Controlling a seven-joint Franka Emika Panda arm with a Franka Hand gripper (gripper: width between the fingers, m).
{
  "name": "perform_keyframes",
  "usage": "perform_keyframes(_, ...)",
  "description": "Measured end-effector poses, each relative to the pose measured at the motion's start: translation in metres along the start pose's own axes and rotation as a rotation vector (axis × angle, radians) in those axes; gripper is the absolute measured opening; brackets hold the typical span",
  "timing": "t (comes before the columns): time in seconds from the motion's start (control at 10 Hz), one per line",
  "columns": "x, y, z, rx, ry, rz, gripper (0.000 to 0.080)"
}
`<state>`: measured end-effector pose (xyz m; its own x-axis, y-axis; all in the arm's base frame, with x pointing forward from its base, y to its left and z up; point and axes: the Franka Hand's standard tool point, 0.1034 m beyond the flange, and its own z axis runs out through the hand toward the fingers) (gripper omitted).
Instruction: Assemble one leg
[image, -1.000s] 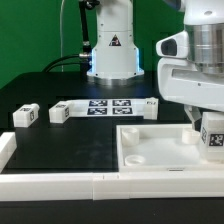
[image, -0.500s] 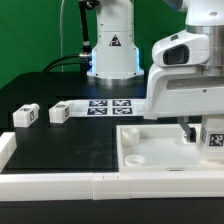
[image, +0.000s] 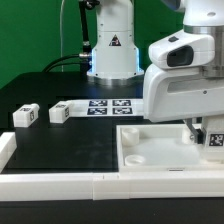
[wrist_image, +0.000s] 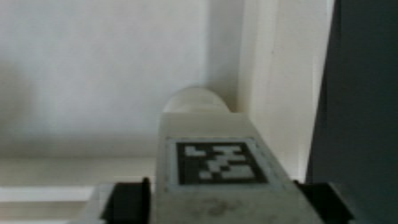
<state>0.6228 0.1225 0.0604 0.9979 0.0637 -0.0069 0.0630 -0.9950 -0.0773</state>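
My gripper (image: 208, 133) is shut on a white leg (wrist_image: 217, 150) with a black-and-white tag on its face. In the wrist view the dark fingers (wrist_image: 128, 200) press the leg's two sides, and its rounded tip points into the near right corner of the white tabletop (image: 150, 150). In the exterior view the held leg (image: 214, 140) shows only partly, at the tabletop's right edge below the hand. Two more legs (image: 25, 115) (image: 59, 112) lie on the black table at the exterior view's left.
The marker board (image: 105, 105) lies behind the tabletop, in front of the robot base (image: 112, 50). A white rail (image: 50, 185) runs along the table's front edge, with a white block (image: 5, 145) at its left end.
The arm has turned the hand and shut it on the leg at the tabletop's near right corner. The loose legs have not moved.
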Motion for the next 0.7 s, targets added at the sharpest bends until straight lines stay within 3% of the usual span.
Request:
perform_keyframes(0.1, 0.0, 0.0027, 0.0001, -0.004, 0.0, 0.001, 0.0272)
perform_keyframes(0.5, 0.0, 0.0027, 0.0002, -0.003, 0.0, 0.093, 0.0272)
perform_keyframes(0.7, 0.0006, 0.004, 0.0, 0.004, 0.005, 0.435, 0.0272)
